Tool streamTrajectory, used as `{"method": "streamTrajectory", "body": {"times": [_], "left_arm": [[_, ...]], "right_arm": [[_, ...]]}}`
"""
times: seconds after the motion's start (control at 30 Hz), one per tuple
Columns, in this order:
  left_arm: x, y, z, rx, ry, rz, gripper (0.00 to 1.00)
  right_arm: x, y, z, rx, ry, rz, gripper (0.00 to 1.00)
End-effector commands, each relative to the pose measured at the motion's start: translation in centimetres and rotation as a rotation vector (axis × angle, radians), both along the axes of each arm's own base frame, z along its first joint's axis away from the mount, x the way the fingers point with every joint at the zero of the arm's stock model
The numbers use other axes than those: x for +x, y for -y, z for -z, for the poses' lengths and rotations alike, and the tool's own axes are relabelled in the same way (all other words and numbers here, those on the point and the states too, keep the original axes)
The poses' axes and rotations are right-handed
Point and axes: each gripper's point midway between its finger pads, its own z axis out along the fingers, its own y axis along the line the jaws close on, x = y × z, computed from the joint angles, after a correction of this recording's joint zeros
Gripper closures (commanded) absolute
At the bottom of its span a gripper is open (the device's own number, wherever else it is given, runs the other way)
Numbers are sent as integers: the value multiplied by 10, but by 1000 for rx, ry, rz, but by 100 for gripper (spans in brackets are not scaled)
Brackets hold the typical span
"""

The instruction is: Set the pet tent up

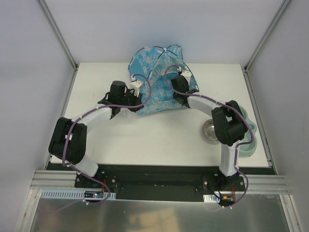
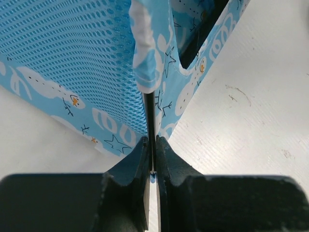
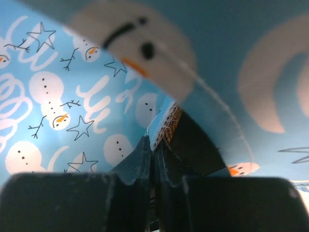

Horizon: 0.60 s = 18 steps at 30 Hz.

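Blue snowman-print fabric pet tent (image 1: 161,67) sits half-raised at the far edge of the white desk (image 1: 154,140). Left pincer (image 2: 151,143) clenched on its thin black pole (image 2: 150,116), right pincer (image 3: 153,143) nipping fabric. Raising step, I judge; next, let go with the right pincer.

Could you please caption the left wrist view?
Left gripper shut on a thin black pole of the blue snowman-print fabric pet tent.

Bare table (image 1: 159,142) (pet tent (image 1: 157,67) beyond)

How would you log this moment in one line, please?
pet tent: half-raised, far side of table | left gripper: shut on its black pole | right gripper: shut on its fabric | setup: unfinished
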Motion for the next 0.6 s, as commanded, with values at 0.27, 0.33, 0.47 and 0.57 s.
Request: {"method": "streamTrajectory", "body": {"times": [0.27,0.33,0.47,0.57], "left_arm": [[22,-4,-19,-1,64,-102,100],[24,-6,-19,7,69,-113,100],[24,-3,-24,-2,83,-93,100],[21,0,-25,-14,81,-73,100]], "right_arm": [[-23,7,-94,141,156,25,35],[-34,10,-99,149,153,13,28],[-48,12,-117,190,174,-8,26],[-53,12,-121,195,176,-26,29]]}}
